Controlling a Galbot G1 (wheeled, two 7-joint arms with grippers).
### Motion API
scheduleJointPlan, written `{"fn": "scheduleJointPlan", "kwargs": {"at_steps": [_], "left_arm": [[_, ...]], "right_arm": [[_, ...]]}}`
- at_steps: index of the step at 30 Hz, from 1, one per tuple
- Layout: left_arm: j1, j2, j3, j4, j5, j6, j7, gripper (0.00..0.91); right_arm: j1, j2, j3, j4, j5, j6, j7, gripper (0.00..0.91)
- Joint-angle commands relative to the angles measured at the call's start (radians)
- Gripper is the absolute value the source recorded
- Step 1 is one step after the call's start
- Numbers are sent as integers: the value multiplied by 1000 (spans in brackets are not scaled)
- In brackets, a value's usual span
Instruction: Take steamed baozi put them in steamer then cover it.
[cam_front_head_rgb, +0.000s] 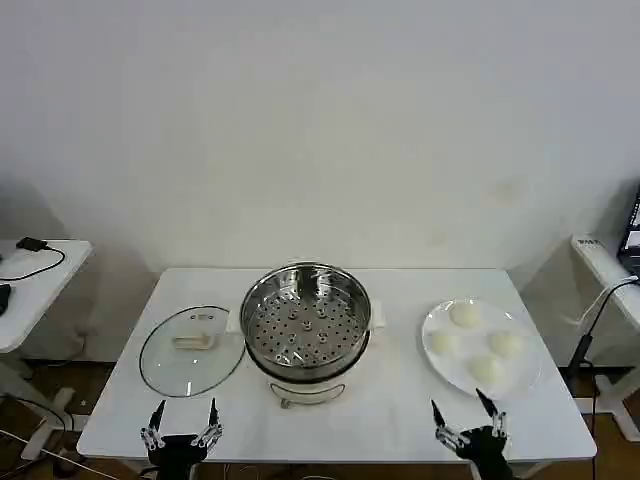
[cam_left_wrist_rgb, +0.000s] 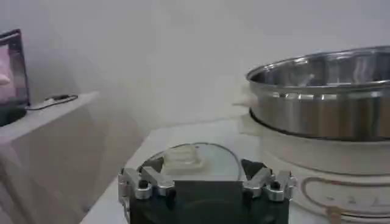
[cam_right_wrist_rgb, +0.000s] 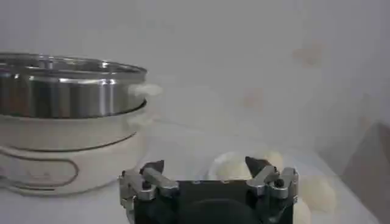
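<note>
The steamer (cam_front_head_rgb: 305, 325) stands at the table's middle, its perforated tray bare; it also shows as a steel pot on a white base (cam_left_wrist_rgb: 323, 115) (cam_right_wrist_rgb: 67, 115). Several steamed baozi (cam_front_head_rgb: 466, 316) lie on a white plate (cam_front_head_rgb: 523, 378) to its right, and some show past the right gripper (cam_right_wrist_rgb: 234, 167). The glass cover (cam_front_head_rgb: 192, 350) with its cream handle (cam_left_wrist_rgb: 181, 157) lies flat on the table left of the steamer. My left gripper (cam_front_head_rgb: 184, 420) hangs open at the front edge, just short of the cover. At the front right my right gripper (cam_front_head_rgb: 462, 417) stands open near the plate.
The white table (cam_front_head_rgb: 400, 410) has bare room along its front edge between the grippers. Smaller side tables stand at far left (cam_front_head_rgb: 40, 285) and far right (cam_front_head_rgb: 605, 265), with cables on them. A plain wall rises behind.
</note>
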Motion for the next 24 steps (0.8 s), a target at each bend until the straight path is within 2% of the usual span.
{"fn": "scheduleJointPlan", "kwargs": {"at_steps": [1, 2, 4, 6, 7, 9, 10, 12, 14, 19, 20, 22, 24], "left_arm": [[-3, -1, 1, -2, 11, 28, -11, 907], [-3, -1, 1, 1, 11, 25, -12, 907], [-4, -4, 1, 5, 11, 21, -14, 907], [-4, -7, 0, 8, 16, 19, -15, 907], [-3, -8, -2, 10, 22, 19, -15, 907], [0, -5, -6, 13, 26, 13, -14, 907], [3, -2, -9, 13, 25, 11, -15, 907], [6, 0, -19, 17, 25, 12, -14, 907], [5, -1, -21, 20, 26, 12, -15, 907], [12, -8, -11, 15, 56, 23, -6, 907], [13, -11, -10, 12, 56, 23, -3, 907], [14, -14, -7, 8, 65, 21, 1, 907], [11, -19, -9, 6, 79, 21, 1, 907]], "right_arm": [[205, -247, 99, -51, -167, -203, -85, 907], [221, -273, 102, -62, -181, -206, -107, 907], [291, -362, 115, -108, -206, -236, -211, 907], [337, -432, 112, -152, -219, -250, -275, 907], [377, -479, 104, -188, -242, -260, -324, 907], [431, -529, 86, -236, -288, -250, -390, 907], [476, -569, 68, -273, -337, -236, -455, 907], [532, -607, 33, -320, -397, -205, -508, 907], [620, -645, -20, -363, -440, -182, -587, 907], [881, -694, -270, -517, -567, -88, -724, 907], [933, -696, -310, -543, -576, -72, -738, 907], [1083, -704, -453, -621, -596, -34, -806, 907], [1193, -702, -570, -680, -610, 5, -851, 907]]}}
